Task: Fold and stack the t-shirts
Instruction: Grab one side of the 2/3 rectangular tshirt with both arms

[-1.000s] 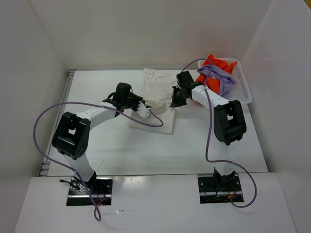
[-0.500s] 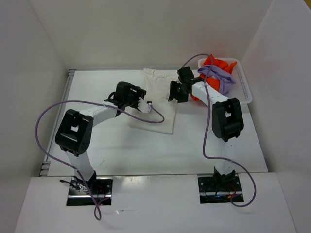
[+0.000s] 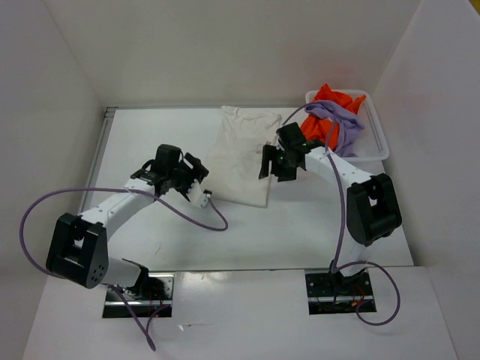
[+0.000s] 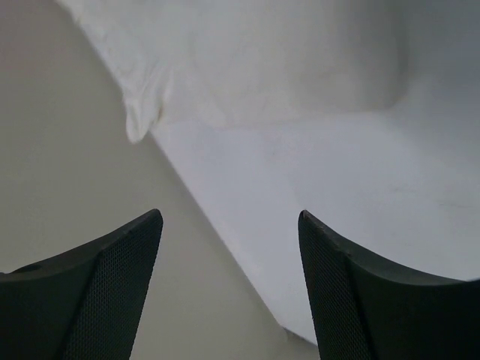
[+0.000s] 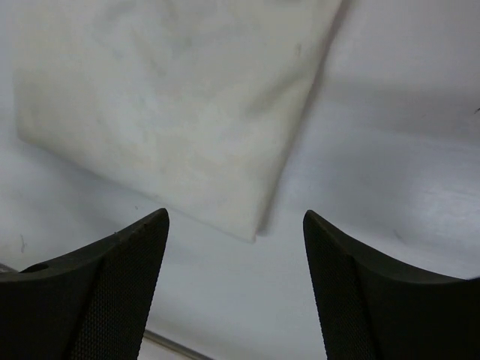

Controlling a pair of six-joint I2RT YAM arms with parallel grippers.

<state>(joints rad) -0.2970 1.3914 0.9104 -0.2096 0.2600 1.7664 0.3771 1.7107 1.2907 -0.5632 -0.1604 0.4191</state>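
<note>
The white t-shirt point(image 3: 241, 157) lies flat and folded on the table, behind the middle. Its cloth edge point(image 4: 150, 97) shows ahead of my left fingers, and its near corner point(image 5: 225, 150) lies just beyond my right fingers. My left gripper point(image 3: 205, 196) point(image 4: 229, 217) is open and empty, raised beside the shirt's near left corner. Over the shirt's right edge my right gripper point(image 3: 274, 171) point(image 5: 236, 217) stands open, holding nothing. The orange t-shirt point(image 3: 337, 99) and the purple t-shirt point(image 3: 339, 121) are bunched in the basket.
A white mesh basket point(image 3: 377, 142) stands at the back right corner of the table. White enclosure walls close in on the left, back and right. Purple cables loop from both arms over the table surface point(image 3: 262, 232).
Both grippers have opened and let go of the white t-shirt, which now lies flat. Both have drawn back toward the near side, the left arm swinging left.
</note>
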